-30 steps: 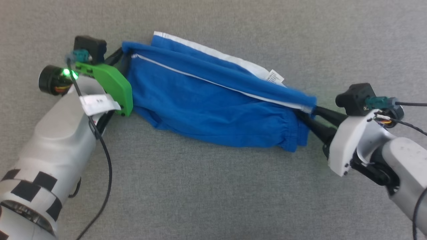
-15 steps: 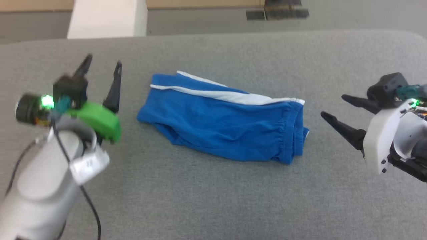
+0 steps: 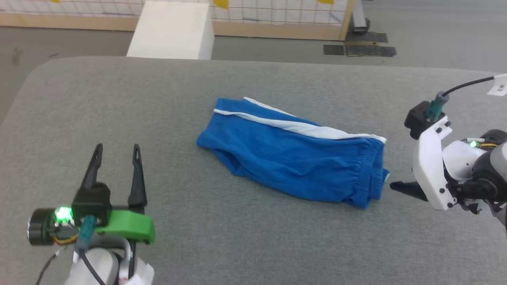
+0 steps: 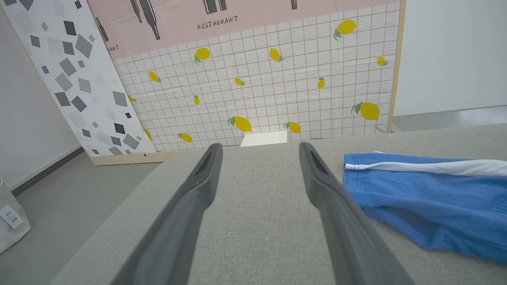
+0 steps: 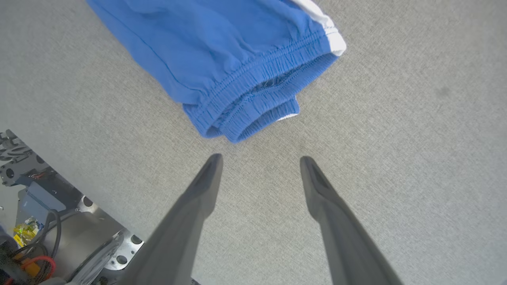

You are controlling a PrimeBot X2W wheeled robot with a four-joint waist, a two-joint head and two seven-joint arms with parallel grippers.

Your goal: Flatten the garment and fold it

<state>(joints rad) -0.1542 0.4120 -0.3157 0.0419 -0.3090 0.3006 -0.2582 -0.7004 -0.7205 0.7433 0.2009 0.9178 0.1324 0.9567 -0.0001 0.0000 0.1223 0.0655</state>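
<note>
The garment [image 3: 293, 158], bright blue shorts with a white side stripe, lies folded lengthwise in the middle of the grey table, waistband end to the right. My left gripper [image 3: 117, 148] stands open at the lower left, well clear of the shorts' leg end. Along its fingers, the left gripper [image 4: 260, 147] holds nothing and the garment [image 4: 427, 198] lies to the right. My right gripper [image 3: 394, 186] hovers just right of the waistband. In the right wrist view, the right gripper [image 5: 260, 158] is open and empty, a short gap from the gathered waistband of the garment [image 5: 222, 51].
The grey padded table [image 3: 237, 245] has rounded far corners. Beyond its far edge stand a white box [image 3: 172, 29] and a lemon-patterned panel [image 4: 277, 79]. Dark mats [image 3: 358, 49] lie on the floor. The robot base [image 5: 35, 206] shows below the table's near edge.
Both grippers have let go of the garment's ends, opened wide and drawn back. The shorts now rest on the table. The head camera has tilted up, showing the far edge.
</note>
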